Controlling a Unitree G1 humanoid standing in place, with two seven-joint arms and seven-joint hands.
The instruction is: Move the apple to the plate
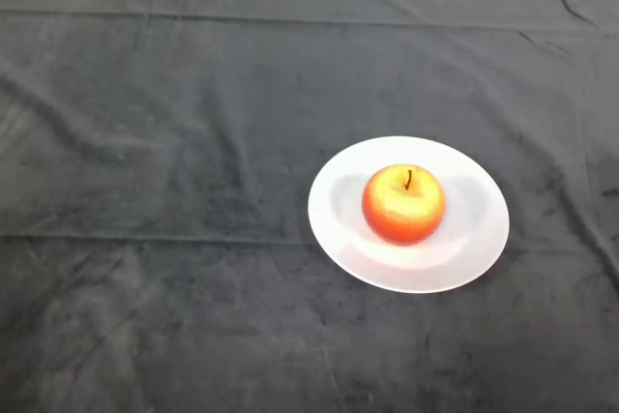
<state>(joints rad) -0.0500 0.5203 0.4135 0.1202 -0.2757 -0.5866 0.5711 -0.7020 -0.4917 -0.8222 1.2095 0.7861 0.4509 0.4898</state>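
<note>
A red and yellow apple [403, 204] sits upright, stem up, in the middle of a white round plate [473, 249]. The plate lies on the dark cloth, right of the table's centre.
A dark wrinkled cloth [174, 191] covers the whole table. Its far edge runs along the top of the view.
</note>
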